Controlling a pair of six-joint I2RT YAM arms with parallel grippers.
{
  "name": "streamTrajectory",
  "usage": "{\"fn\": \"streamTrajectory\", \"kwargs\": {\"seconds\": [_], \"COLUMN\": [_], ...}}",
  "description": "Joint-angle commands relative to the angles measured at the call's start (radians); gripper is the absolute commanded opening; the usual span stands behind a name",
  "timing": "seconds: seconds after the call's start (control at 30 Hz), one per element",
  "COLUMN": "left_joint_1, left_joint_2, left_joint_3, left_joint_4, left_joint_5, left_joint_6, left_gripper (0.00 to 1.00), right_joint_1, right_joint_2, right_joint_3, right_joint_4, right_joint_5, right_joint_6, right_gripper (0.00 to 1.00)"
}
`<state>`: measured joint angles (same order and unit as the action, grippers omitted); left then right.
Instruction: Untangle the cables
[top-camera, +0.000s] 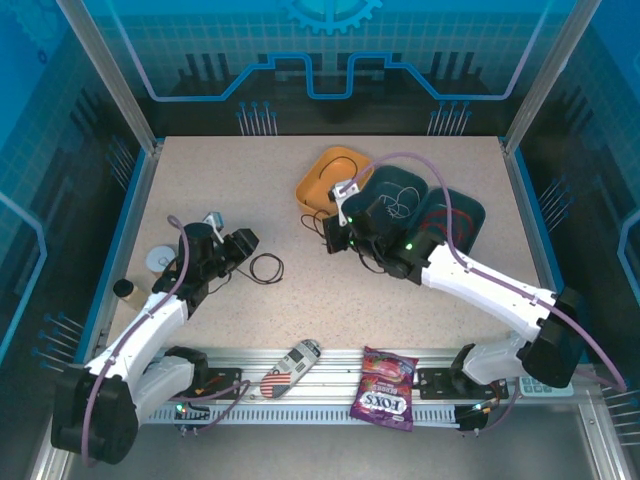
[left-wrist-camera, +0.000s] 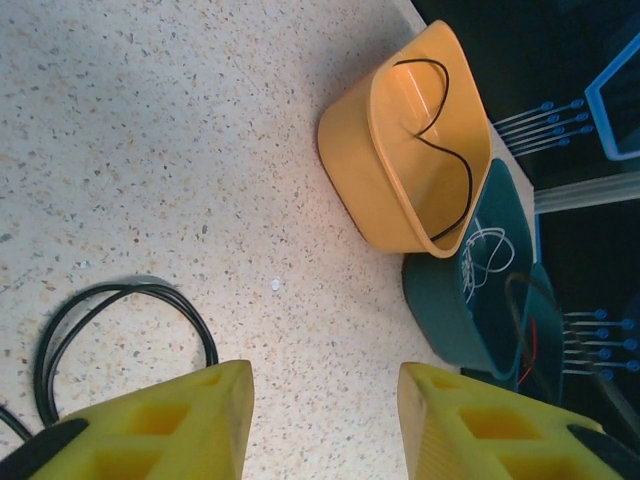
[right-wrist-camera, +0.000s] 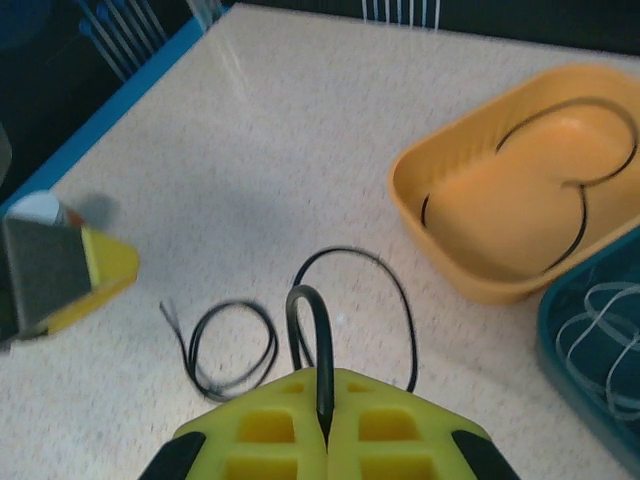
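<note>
from above, the left claw (top-camera: 245, 245) sits just beside a black cable (top-camera: 266, 268) looped on the desk (top-camera: 420, 330), while the white cable (top-camera: 400, 205) and red cable (top-camera: 448, 222) lie in green tubs (top-camera: 418, 183) behind the right claw (top-camera: 335, 238). in the left wrist view its fingers (left-wrist-camera: 160, 420) stand apart with nothing between them. in the right wrist view the right claw is pressed together on the black cable, and one more black wire (right-wrist-camera: 575, 185) lies in the orange tub (right-wrist-camera: 470, 270).
</note>
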<state>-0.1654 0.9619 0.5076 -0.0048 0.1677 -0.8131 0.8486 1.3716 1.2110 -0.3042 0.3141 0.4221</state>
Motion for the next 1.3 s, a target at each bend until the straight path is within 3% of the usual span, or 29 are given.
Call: {"fn": "streamTrajectory", "kwargs": {"seconds": [0.0,0.5,0.77,1.27], "left_joint_1": [0.007,0.007,0.007,0.007], "left_joint_2": [-0.021,-0.038,-0.07,-0.092], "left_joint_3": [0.023,0.028,0.016,0.005], "left_joint_4": [-0.028,-0.077,-0.117,-0.135], "left_joint_5": [-0.018,-0.025,-0.045,-0.054], "left_joint_6": [0.037,0.076,0.093,0.101], "left_gripper": [0.49,0.99,0.99,0.99], "right_joint_1": [-0.057,-0.259,-0.279,-0.28], "right_joint_2": [0.058,0.543,0.743,0.851], "right_joint_3": [0.101,0.555,0.733,0.761], "right_joint_4": [-0.021,-0.004,-0.111,-0.268], "right_joint_5": [0.036,0.06,0.064,-0.159], "right_joint_6": [-0.046,-0.207,-0.224,-0.153], "right_gripper": [0.0,0.0,0.0,0.0]}}
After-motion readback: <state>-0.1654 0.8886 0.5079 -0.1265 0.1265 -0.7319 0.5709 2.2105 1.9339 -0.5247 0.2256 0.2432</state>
